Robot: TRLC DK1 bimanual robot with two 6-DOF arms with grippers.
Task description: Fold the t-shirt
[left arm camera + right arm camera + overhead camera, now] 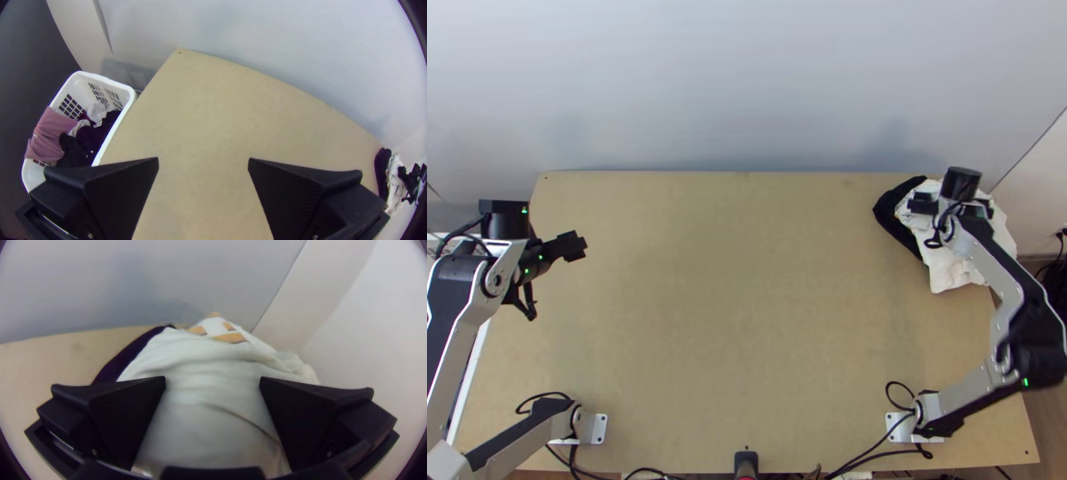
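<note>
Stretching wide, the wooden table [747,320] has a white basket [132,95] of clothes beside its left edge. At its far right corner lie a bunched white cloth [949,269] and dark cloth [887,210]. The right gripper [953,206], fingers apart, is there; the left gripper [525,266], also spread, is near its left edge.

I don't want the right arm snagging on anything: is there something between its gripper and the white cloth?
Nothing visible is in the way. The right gripper is open above the white cloth; the dark cloth shows along one edge, not between them.
</note>
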